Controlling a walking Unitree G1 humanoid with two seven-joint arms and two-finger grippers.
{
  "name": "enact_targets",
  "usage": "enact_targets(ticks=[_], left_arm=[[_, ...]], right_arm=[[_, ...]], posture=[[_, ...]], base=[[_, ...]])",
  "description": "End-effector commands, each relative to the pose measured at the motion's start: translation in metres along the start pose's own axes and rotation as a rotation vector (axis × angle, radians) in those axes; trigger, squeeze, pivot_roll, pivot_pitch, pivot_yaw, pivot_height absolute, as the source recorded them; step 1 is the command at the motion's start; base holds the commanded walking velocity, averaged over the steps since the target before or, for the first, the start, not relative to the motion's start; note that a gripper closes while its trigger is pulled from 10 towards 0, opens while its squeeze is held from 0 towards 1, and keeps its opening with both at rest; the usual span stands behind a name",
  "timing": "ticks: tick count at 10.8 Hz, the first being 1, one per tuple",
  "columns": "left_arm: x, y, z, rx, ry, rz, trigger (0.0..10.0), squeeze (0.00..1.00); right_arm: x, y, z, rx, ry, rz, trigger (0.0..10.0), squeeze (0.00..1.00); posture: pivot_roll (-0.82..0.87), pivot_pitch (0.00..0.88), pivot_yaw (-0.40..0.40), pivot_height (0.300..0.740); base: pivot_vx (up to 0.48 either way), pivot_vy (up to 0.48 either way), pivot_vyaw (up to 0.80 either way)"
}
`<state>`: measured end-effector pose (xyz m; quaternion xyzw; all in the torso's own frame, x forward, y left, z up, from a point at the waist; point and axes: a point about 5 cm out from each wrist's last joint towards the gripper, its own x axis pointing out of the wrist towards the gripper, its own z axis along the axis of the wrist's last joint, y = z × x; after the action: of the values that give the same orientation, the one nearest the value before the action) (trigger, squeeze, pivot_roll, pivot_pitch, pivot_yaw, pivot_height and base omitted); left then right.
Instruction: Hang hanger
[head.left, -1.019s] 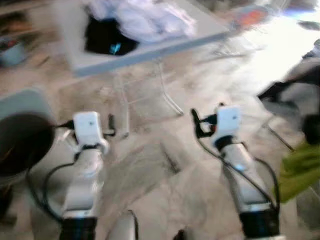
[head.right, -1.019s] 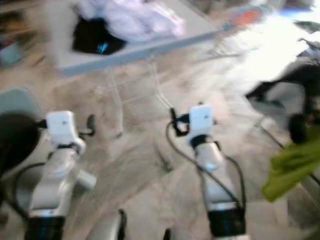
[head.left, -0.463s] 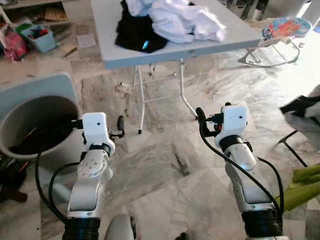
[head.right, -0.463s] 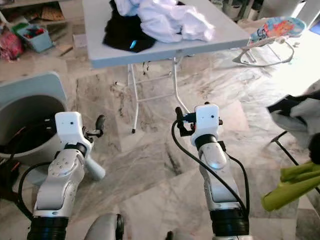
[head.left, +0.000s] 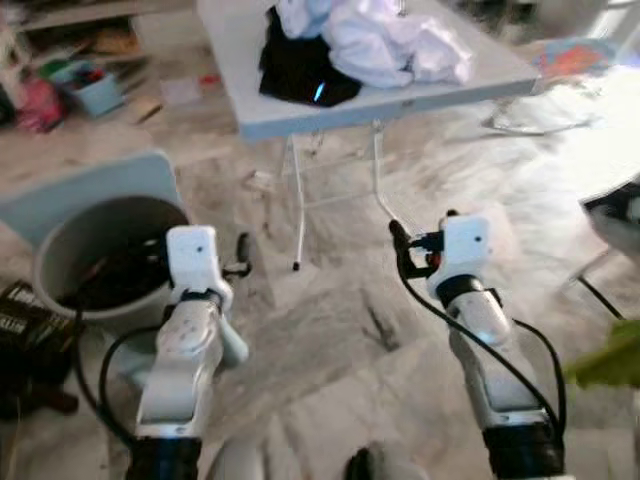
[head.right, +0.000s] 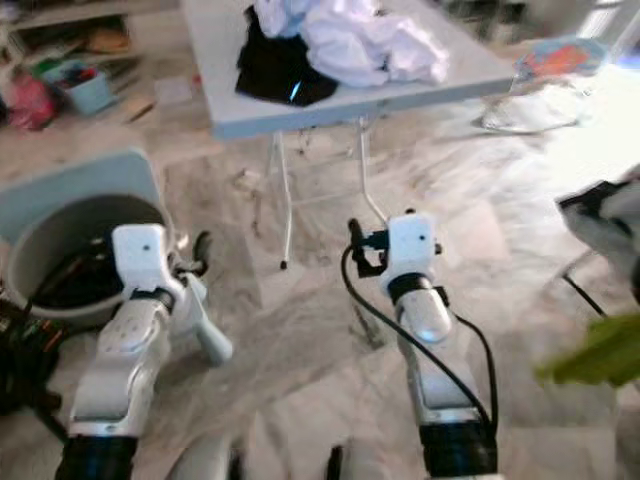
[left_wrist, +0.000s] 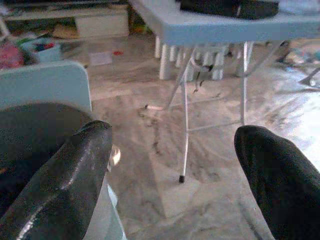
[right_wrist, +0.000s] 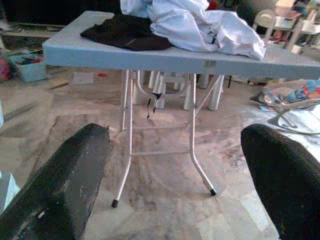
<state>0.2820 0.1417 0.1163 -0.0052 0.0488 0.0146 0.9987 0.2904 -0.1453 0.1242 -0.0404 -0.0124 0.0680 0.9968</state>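
Both arms reach out over the marble floor, a short way from a grey folding table (head.left: 262, 122). On the table lie a white pile of clothes (head.left: 392, 42) and a black garment (head.left: 300, 70). My left gripper (left_wrist: 172, 134) is open with nothing in it, beside a grey bucket (head.left: 60, 250). Dark things lie in that bucket, too blurred to name. My right gripper (right_wrist: 175, 134) is open too, holding nothing and pointing at the table's metal legs (right_wrist: 127, 150).
A light blue panel (head.left: 100, 190) stands behind the bucket. A black box (head.left: 25, 322) lies at the far left. Something green (head.left: 612, 362) and a dark-framed stand (head.right: 600, 215) are at the right. A blue bin (head.left: 92, 88) and clutter sit far left.
The whole picture has shifted, so the camera has moved; the bucket and table now sit further right in view. Both arms keep the same pose, with the fingers still apart.
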Motion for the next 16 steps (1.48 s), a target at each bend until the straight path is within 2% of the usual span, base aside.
enact_targets(ticks=[1, 4, 6, 8, 10, 16], left_arm=[[-0.001, 0.008, 0.0, 0.018, 0.001, 0.027, 10.0, 0.0], [0.0, 0.008, 0.001, 0.024, -0.01, 0.028, 10.0, 0.0], [-0.001, 0.006, 0.011, 0.038, -0.079, -0.01, 10.0, 0.0], [-0.002, 0.005, 0.015, -0.003, -0.103, -0.054, 10.0, 0.0], [-0.004, 0.002, 0.013, -0.026, -0.102, -0.082, 10.0, 0.0], [-0.005, 0.0, 0.013, -0.043, -0.098, -0.104, 10.0, 0.0]], right_arm=[[0.003, 0.006, 0.005, 0.017, -0.019, 0.024, 10.0, 0.0], [0.003, 0.005, 0.005, 0.016, -0.02, 0.024, 10.0, 0.0], [0.004, 0.007, 0.005, 0.017, -0.022, 0.031, 10.0, 0.0], [0.004, 0.009, 0.006, 0.013, -0.031, 0.048, 10.0, 0.0], [0.004, 0.01, 0.007, 0.016, -0.034, 0.053, 10.0, 0.0], [0.004, 0.01, 0.006, 0.015, -0.03, 0.057, 10.0, 0.0]], posture=[[0.01, 0.09, -0.049, 0.74], [0.01, 0.088, -0.051, 0.74], [0.01, 0.087, -0.051, 0.74], [0.01, 0.086, -0.05, 0.74], [0.01, 0.089, -0.049, 0.74], [0.01, 0.091, -0.051, 0.74]], base=[[0.0, 0.48, 0.0], [0.0, 0.48, 0.0], [0.0, 0.0, 0.0], [0.0, 0.0, 0.28], [0.306, 0.0, 0.8], [0.397, 0.0, 0.0]])
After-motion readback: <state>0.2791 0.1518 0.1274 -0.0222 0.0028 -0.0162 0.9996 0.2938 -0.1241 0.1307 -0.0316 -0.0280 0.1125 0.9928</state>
